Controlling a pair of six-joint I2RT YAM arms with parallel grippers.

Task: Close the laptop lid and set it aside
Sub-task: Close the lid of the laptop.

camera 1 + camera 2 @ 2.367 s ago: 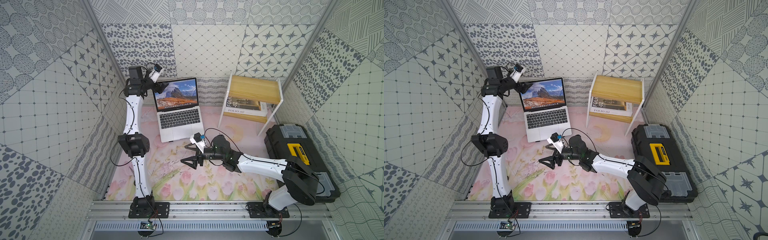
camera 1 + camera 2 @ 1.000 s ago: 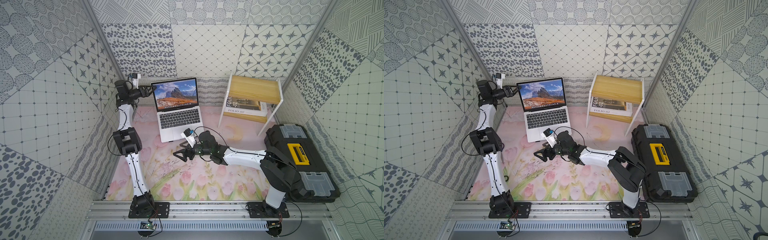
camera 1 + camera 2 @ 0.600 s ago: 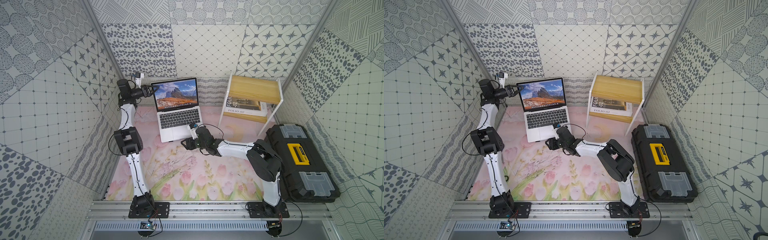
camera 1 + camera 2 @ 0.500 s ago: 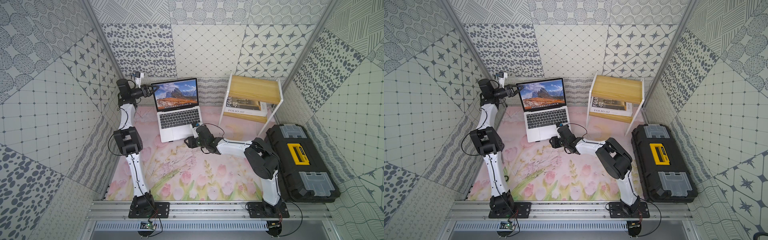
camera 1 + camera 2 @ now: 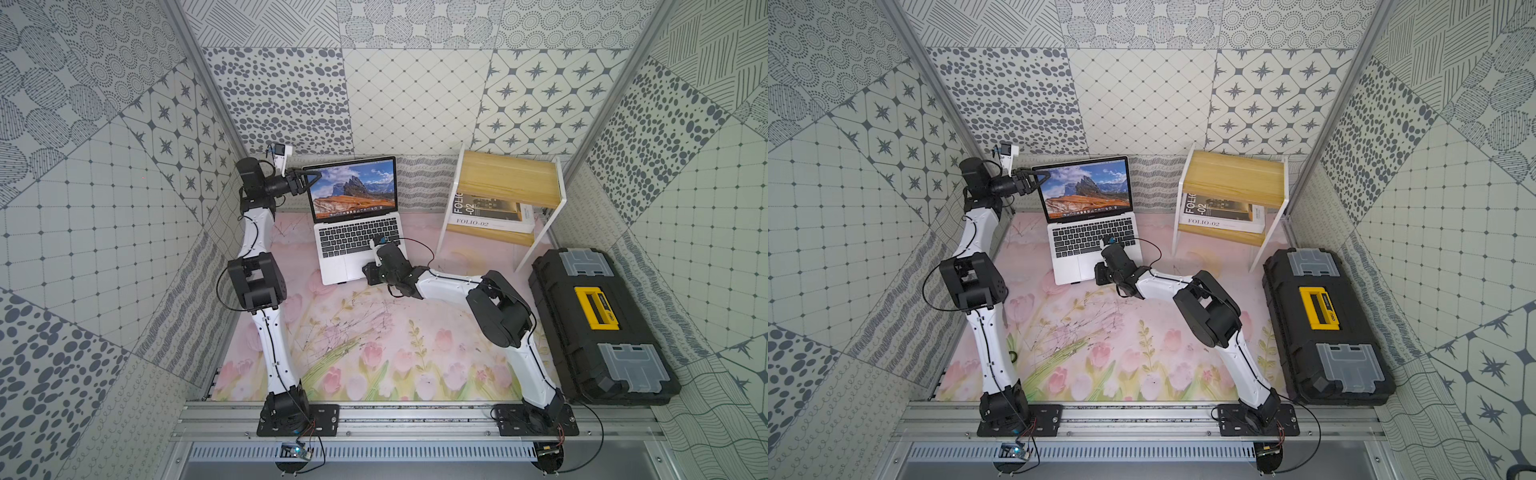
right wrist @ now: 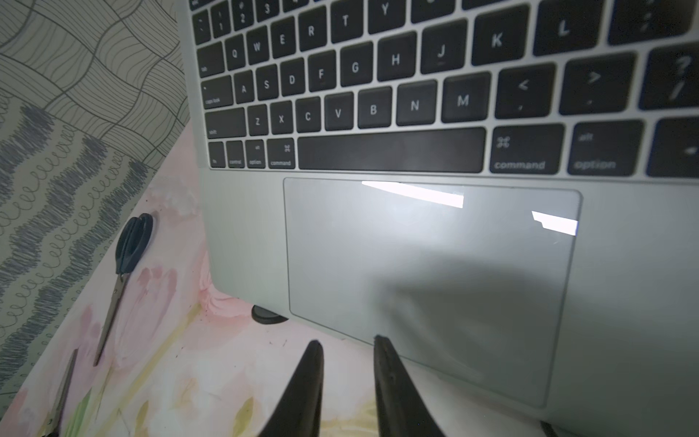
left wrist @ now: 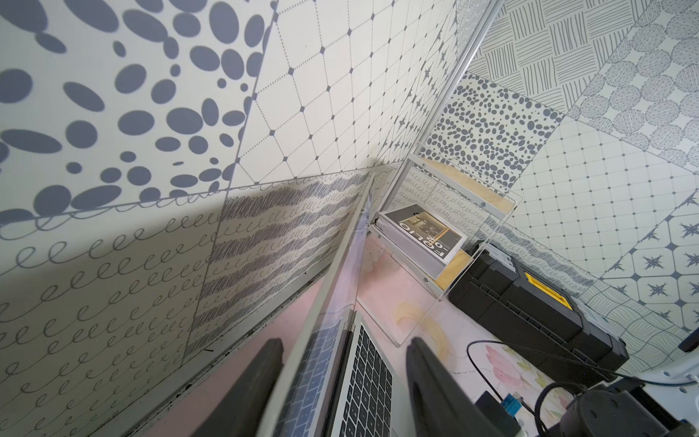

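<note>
Now that the right gripper (image 6: 346,342), narrowed but empty, has reached the front edge of the laptop (image 5: 357,245), desk (image 5: 374,332) rear-left: left gripper (image 5: 312,179) straddles the laptop lid (image 5: 353,189), unclamped; closing judged ready.

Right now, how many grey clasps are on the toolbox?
2. One clasp at the toolbox's far end, near the wooden shelf; the other at its near end. None appear hidden.

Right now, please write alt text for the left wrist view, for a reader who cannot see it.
The black fingers of the left gripper stand open on either side of the thin silver laptop lid, seen edge-on beside the black keyboard. Beyond stand a white-framed wooden shelf holding a dark-covered book and a black plastic toolbox.
</note>
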